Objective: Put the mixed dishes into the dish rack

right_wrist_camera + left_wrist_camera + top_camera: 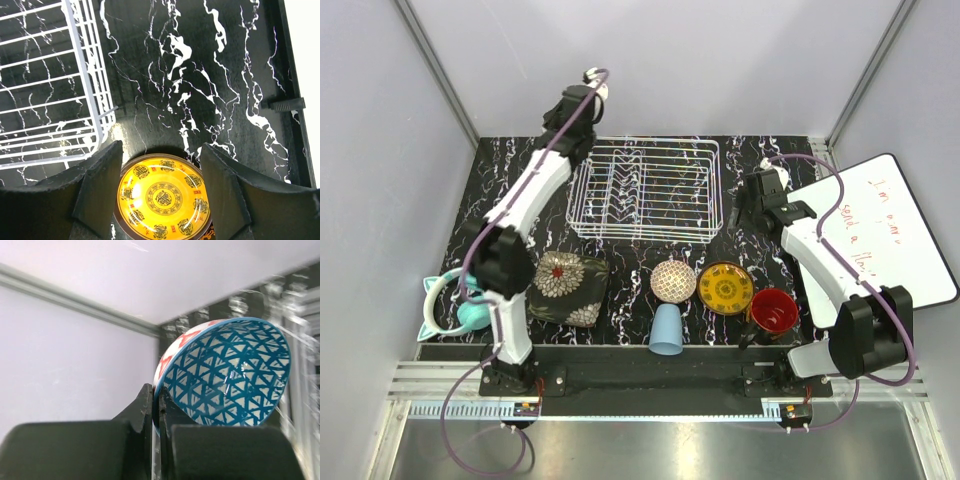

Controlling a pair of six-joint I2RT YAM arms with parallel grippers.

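**Item 1.** Teal rounded items (455, 305), at the far left edge of the surface (625, 255). Not for loading.

**Item 2.** Black square floral plate (568, 288), lying flat beside my left arm.

**Item 3.** My left end effector (156, 407) is clamped fully shut on the rim of the blue patterned bowl (225, 375), one finger inside and one outside. The bowl is tipped on edge and raised off the surface, near the rack's far left corner as far as I can judge.

**Item 4.** Dish rack (645, 190), centre rear. I see no dish in it.

**Item 5.** Front row, all outside the rack:
- beige patterned bowl (673, 281)
- light-blue cup (667, 330)
- yellow ornate round plate (725, 288)
- red-inside dark floral mug (773, 310)

**Item 6.** My right end effector (767, 210) has its jaws wide apart and holds nothing. It sits by the rack's right end.

**Hazards.** The bowl hangs from a narrow pinch on its rim, so a quick swing could pivot it or let it slip. If I lower it off-line, it could strike the rack's raised side or a tine. That could wrench it loose or shove the rack.
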